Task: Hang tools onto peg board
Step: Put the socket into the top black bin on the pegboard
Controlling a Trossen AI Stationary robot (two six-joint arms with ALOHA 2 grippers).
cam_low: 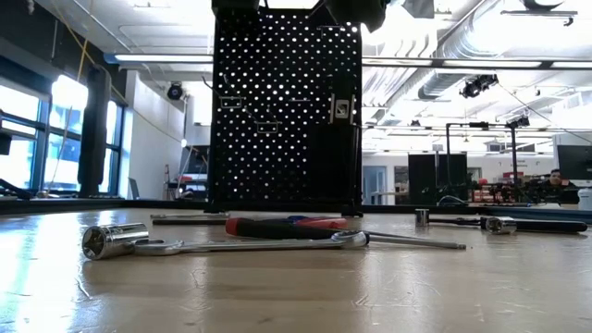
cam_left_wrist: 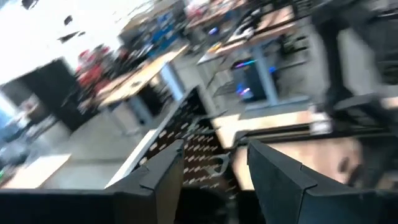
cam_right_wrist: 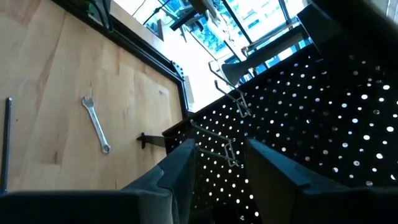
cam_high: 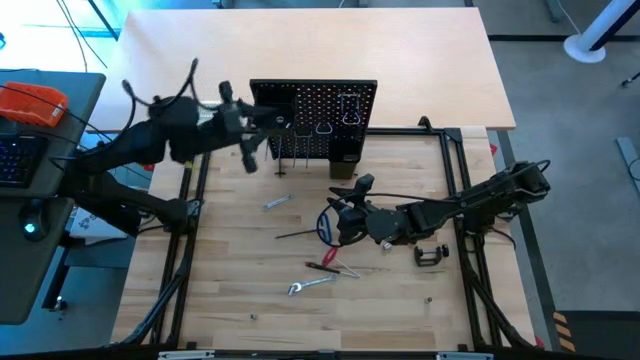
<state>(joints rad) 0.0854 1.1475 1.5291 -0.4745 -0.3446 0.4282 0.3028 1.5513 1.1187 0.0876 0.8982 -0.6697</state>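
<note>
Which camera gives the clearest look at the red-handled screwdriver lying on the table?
The low view: the red-handled screwdriver lies side-on behind a silver wrench, its handle in full profile. The high view shows it only as a small red sliver near the table's middle. Neither wrist view shows it.

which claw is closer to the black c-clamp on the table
Right. The right claw sits mid-table, a short way left of the clamp in the high view. The left claw is up at the peg board, much farther away.
</note>
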